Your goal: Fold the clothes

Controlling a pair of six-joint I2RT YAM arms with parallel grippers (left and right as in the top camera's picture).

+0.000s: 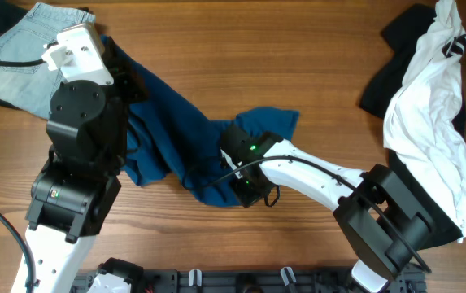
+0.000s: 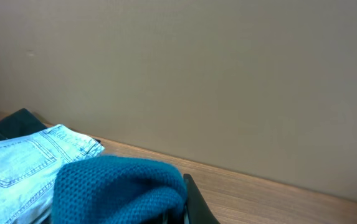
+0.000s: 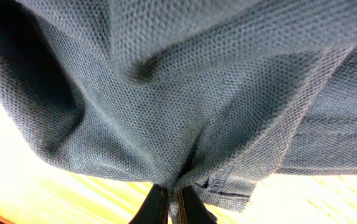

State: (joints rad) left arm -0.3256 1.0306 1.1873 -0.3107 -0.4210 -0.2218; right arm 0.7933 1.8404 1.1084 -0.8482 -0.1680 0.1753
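Overhead view of a brown wooden counter (image 1: pixel 298 49) with two robot arms reaching in from the near edge. At the far left, a pair of pale-blue denim jeans (image 1: pixel 21 57) is lying flat by the corner. Just beside them, the left pincer (image 1: pixel 132 80) is pressing together on one end of the large deep teal-blue short-sleeved shirt (image 1: pixel 176 122). Its wrist camera is showing a bunched lump of that cloth sitting over its fingers, with the jeans close behind. From that grip the shirt is running diagonally toward the middle of the counter as a crumpled, rope-like band rather than a spread sheet, and ending in a loose flap. There the right pincer (image 3: pixel 173 205) is pinching a small gathered tuck of the teal knit between closed fingertips, with cloth draping above it in heavy folds. At the far right, a white garment lying over black cloth (image 1: pixel 428 122) is resting in a heap, close to the right arm's elbow. As a judgement, several things could go wrong. The right pincer's bite looks thin, so the knit could be slipping free as the arm lifts. It may also be catching more than one layer, which would skew any fold. Pulling the twisted band apart could tighten it instead of opening it. The left arm could be dragging the jeans along, and the right elbow could be brushing the white heap.
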